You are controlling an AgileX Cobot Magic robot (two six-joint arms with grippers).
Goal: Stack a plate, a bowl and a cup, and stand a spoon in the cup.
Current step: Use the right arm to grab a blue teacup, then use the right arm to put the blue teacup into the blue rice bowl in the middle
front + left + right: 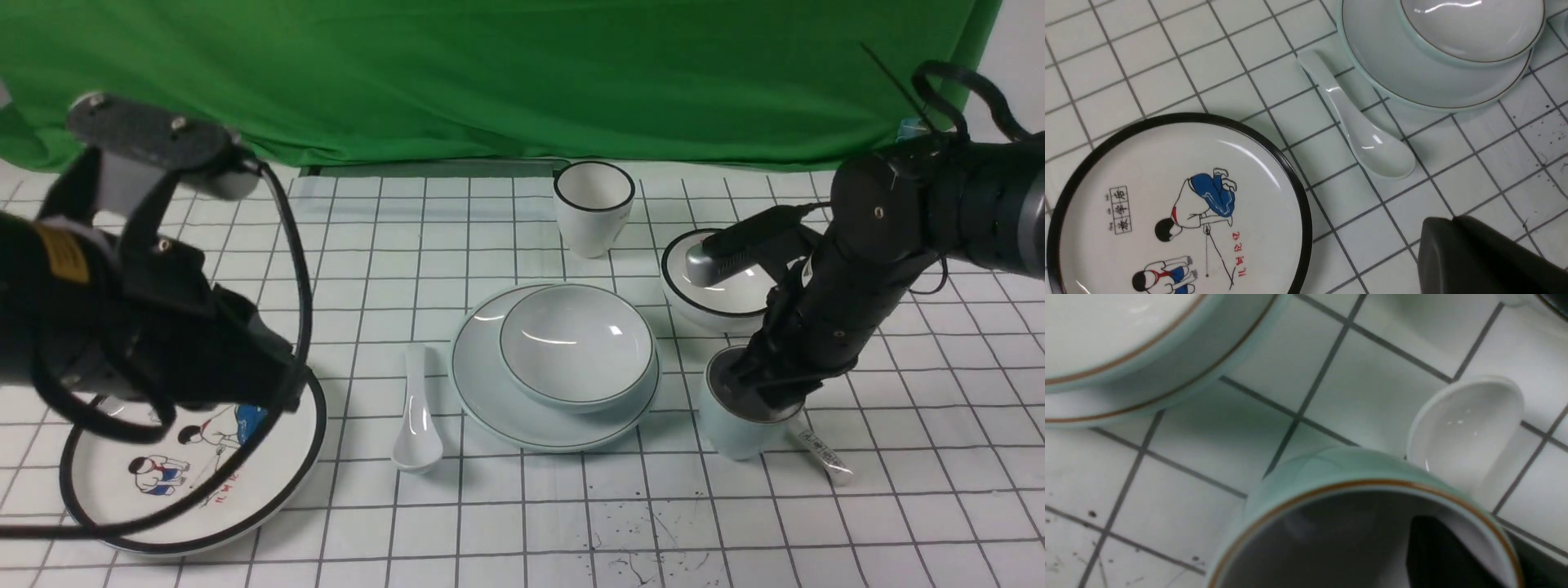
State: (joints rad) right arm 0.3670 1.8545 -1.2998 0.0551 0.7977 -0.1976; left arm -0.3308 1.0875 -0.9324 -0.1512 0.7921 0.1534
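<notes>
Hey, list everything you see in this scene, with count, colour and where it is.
plate: 1, pale blue, table centre
bowl: 1, pale blue, on the plate
cup: 1, pale blue, right of the plate
plain spoon: 1, white, left of the plate
printed spoon: 1, white, right of the cup
cartoon plate: 1, white, black rim, front left
black-rimmed cup: 1, white, back centre
black-rimmed bowl: 1, white, behind the right arm
table: 1, white, dark grid
curtain: 1, green, behind the table
left gripper: 1, black, shut, empty, front left
right gripper: 1, black, closed on the cup's rim
</notes>
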